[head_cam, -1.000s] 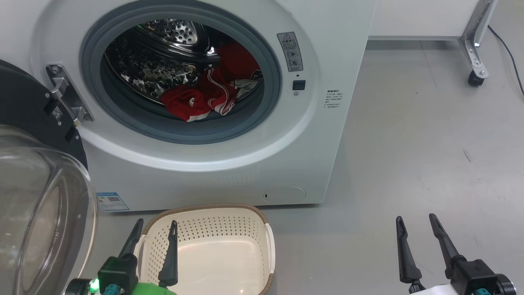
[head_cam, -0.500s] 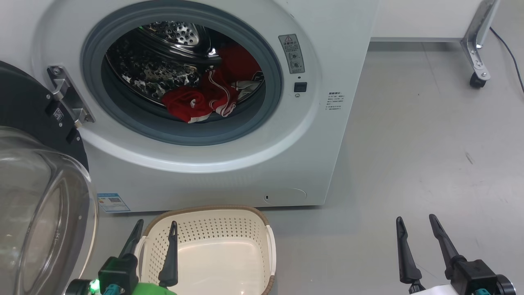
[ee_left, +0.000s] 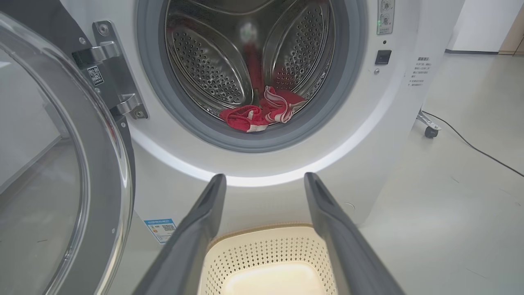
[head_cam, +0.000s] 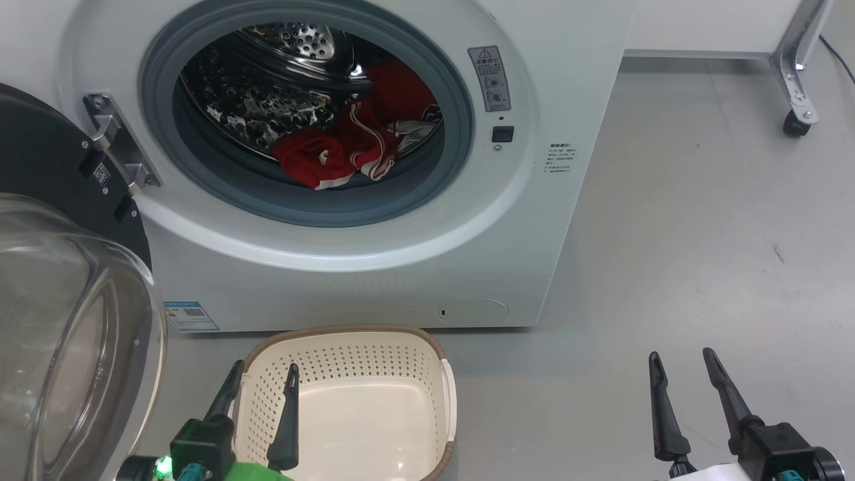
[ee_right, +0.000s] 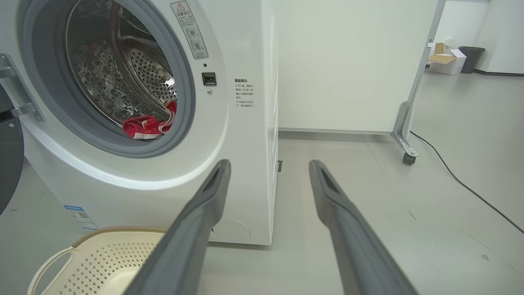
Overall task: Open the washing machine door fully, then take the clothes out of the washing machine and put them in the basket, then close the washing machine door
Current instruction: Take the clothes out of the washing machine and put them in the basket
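Note:
The white washing machine (head_cam: pixel 374 267) (ee_left: pixel 380 135) (ee_right: pixel 241 135) stands with its black door (head_cam: pixel 40 167) (ee_left: pixel 24 16) swung wide to the left, glass bowl (head_cam: pixel 73 347) (ee_left: pixel 53 164) bulging toward me. Red clothes (head_cam: pixel 340 147) (ee_left: pixel 262 112) (ee_right: pixel 145 125) with white trim lie at the drum's front. On the floor below the opening sits the empty cream basket (head_cam: pixel 354 407) (ee_left: pixel 266 266) (ee_right: pixel 94 262). My left gripper (head_cam: pixel 264 374) (ee_left: pixel 264 180) hangs open above the basket's left side, holding nothing. My right gripper (head_cam: pixel 681 361) (ee_right: pixel 268 168) is open over bare floor to the right.
Grey floor (head_cam: pixel 701 220) stretches right of the machine. A white panel on a metal leg with a castor (head_cam: pixel 795 123) (ee_right: pixel 407 157) stands at the back right, with a black cable (ee_right: pixel 462 184) trailing across the floor. A cardboard box and dark bin (ee_right: pixel 470 57) are far off.
The whole head picture has shifted a little right and up, so the camera moved. Both grippers stay open, with little shift; the clothes and basket lie as before.

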Robot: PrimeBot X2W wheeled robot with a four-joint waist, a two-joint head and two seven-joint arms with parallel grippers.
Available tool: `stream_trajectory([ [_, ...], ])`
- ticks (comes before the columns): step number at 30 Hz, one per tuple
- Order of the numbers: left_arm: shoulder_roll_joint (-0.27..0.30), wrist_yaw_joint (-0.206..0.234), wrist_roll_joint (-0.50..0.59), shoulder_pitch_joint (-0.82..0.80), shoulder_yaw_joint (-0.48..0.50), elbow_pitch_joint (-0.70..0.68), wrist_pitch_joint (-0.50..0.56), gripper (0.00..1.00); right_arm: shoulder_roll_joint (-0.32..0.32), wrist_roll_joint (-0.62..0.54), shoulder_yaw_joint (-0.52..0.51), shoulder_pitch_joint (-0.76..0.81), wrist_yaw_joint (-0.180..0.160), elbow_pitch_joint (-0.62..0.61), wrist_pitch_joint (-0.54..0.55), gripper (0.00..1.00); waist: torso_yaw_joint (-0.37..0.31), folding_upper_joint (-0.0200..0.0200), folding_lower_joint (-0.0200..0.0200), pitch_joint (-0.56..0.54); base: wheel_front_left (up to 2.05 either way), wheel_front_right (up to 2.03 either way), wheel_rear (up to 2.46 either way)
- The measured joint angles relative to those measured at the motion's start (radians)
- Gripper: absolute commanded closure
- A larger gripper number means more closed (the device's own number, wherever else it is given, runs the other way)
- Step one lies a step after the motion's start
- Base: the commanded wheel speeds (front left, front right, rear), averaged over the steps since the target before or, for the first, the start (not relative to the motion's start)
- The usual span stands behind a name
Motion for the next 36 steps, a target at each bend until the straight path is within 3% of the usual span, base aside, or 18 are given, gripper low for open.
stream_trajectory([
  [11, -0.002, -0.004, -0.018, -0.005, -0.012, 0.002, 0.022, 0.00, 0.000, -0.009, 0.012, -0.004, 0.004, -0.021, 0.000, 0.00, 0.014, 0.0000, 0.0000, 0.064, 0.00, 0.00, 0.00],
  [17, -0.011, -0.033, -0.061, -0.084, -0.038, 0.034, 0.059, 0.00, -0.001, -0.022, 0.024, -0.045, 0.011, -0.045, 0.000, 0.00, 0.011, 0.0000, 0.0000, 0.130, 0.00, 0.00, 0.00],
  [24, -0.016, -0.061, -0.085, -0.214, -0.047, 0.115, 0.149, 0.00, -0.002, -0.037, 0.048, -0.115, 0.021, -0.058, 0.000, 0.00, -0.005, 0.0000, 0.0000, 0.220, 0.00, 0.00, 0.00],
  [36, -0.007, -0.132, -0.162, -0.532, -0.045, 0.196, 0.402, 0.00, -0.007, -0.033, 0.077, -0.227, 0.026, -0.067, 0.000, 0.00, -0.066, 0.0000, 0.0001, 0.363, 0.00, 0.00, 0.00],
])
